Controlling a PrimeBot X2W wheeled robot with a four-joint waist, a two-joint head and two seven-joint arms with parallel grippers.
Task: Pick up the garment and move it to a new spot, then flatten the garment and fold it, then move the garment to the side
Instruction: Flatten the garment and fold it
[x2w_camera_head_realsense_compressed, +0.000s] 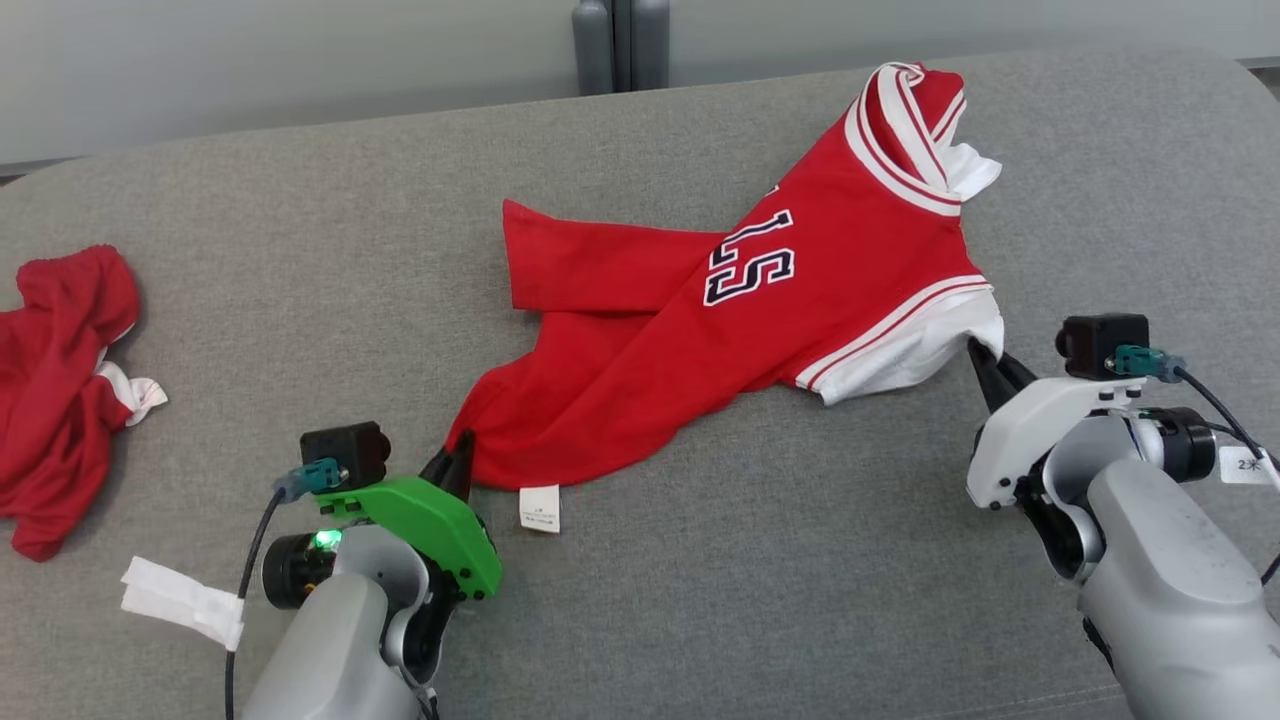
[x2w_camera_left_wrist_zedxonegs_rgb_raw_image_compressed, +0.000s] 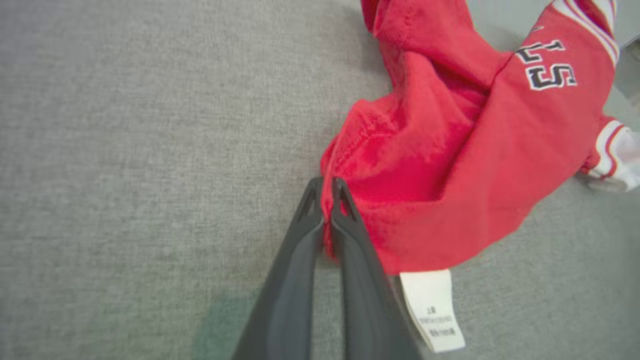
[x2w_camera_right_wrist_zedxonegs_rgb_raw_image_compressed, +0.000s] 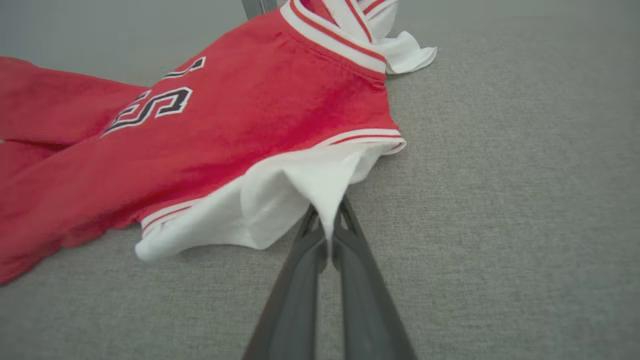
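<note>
The left gripper (x2w_camera_head_realsense_compressed: 460, 452) has its dark, tapering fingers pinched together on the red hem corner of the garment (x2w_camera_head_realsense_compressed: 700, 340). The right gripper (x2w_camera_head_realsense_compressed: 985, 358) has its fingers clamped on the white sleeve edge at the garment's other near corner. A white care label (x2w_camera_head_realsense_compressed: 540, 508) hangs from the hem, its print too small to read. The garment, a soft knit jersey with white, red-striped trim, lies rumpled on the grey woven surface (x2w_camera_head_realsense_compressed: 800, 560). Black, white-edged chest letters seem to read "LS". Well off the garment's left side lies a second crumpled red cloth (x2w_camera_head_realsense_compressed: 60, 380).
</note>
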